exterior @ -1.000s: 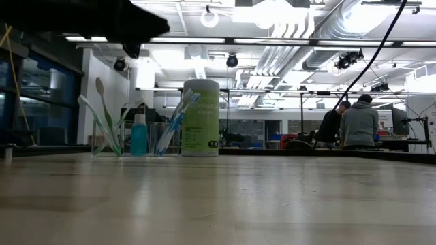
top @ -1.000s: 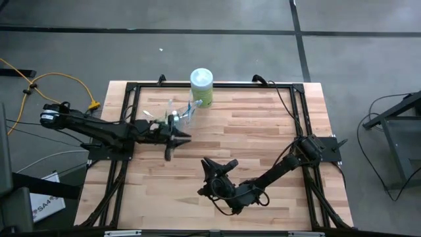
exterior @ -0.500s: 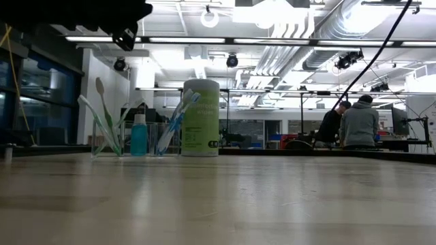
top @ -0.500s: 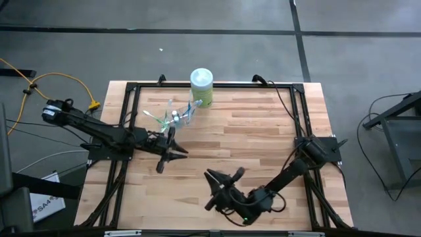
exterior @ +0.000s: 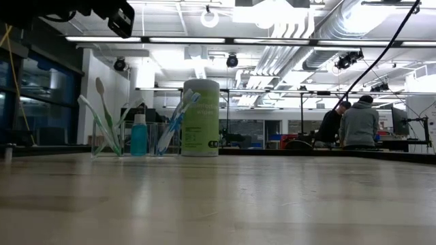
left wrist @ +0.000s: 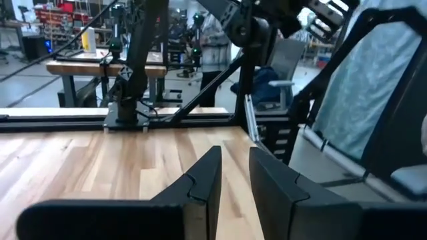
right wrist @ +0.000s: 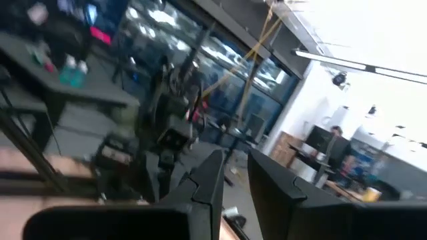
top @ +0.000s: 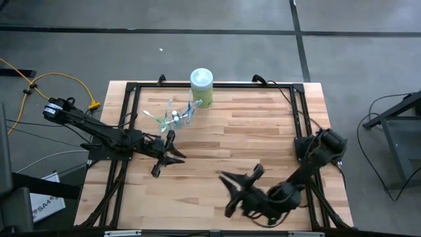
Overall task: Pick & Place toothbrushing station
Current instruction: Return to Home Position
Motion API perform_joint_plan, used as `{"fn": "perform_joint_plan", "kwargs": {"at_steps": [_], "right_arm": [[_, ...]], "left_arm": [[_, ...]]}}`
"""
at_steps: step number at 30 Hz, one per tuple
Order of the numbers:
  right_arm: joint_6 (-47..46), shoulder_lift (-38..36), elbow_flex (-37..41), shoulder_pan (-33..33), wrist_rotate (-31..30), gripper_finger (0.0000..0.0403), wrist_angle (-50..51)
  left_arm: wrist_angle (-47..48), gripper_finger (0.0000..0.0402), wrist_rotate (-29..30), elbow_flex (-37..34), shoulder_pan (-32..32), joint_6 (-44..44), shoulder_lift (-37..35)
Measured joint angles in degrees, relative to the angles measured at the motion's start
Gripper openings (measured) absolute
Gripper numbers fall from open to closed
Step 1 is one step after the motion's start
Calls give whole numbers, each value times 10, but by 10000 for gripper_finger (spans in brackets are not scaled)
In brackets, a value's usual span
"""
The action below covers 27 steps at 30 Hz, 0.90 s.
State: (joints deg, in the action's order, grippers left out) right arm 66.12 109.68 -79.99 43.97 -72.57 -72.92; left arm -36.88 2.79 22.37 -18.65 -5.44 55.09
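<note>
The clear cup [top: 176,116] stands upright on the table's far left part, next to a green-and-white canister [top: 202,87]. In the low view it holds white toothbrushes with green accents [exterior: 103,122] and blue accents [exterior: 174,121], leaning on its rim, and a small blue bottle [exterior: 139,135]. My left gripper [top: 164,155] hovers slightly open and empty on the near side of the cup, well clear of it; its fingers show in the left wrist view [left wrist: 233,175]. My right gripper [top: 241,189] is slightly open and empty near the table's front edge, right of centre.
A black frame [top: 217,84] runs round the table's edges. Bare wood lies between the two grippers and to the table's right. People sit at desks in the room beyond the table [exterior: 354,124]. A dark part of an arm shows at the low view's upper left [exterior: 121,16].
My left gripper has drawn back from the cup toward the table's near and left edges. My right gripper has gone toward the table's right and near edges and turned. The cup and brushes have stayed where they were.
</note>
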Motion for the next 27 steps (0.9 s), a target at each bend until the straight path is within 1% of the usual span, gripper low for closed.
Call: {"fn": "perform_joint_plan", "kwargs": {"at_steps": [3,5,7,11,15,18,21,24,27], "right_arm": [[-34,-57,48,9,23,62,1],[-62,-94,86,11,42,62,7],[-97,-131,124,10,61,62,18],[-181,-208,202,8,104,62,65],[-287,-284,281,-4,167,62,131],[-361,-344,334,-15,227,62,174],[-414,-394,376,-24,267,60,209],[-435,-433,407,-31,282,56,227],[-436,-465,435,-31,274,53,229]], "left_arm": [[-11,75,0,0,0,-32,0],[-10,74,-10,0,0,-32,0],[-9,72,-43,0,1,-32,0],[-9,72,-129,0,9,-32,0],[-9,71,-182,0,26,-32,0],[-9,71,-213,0,49,-32,0],[-9,71,-254,0,81,-36,0],[-9,71,-297,0,122,-53,0],[-9,71,-331,0,168,-66,0]]}}
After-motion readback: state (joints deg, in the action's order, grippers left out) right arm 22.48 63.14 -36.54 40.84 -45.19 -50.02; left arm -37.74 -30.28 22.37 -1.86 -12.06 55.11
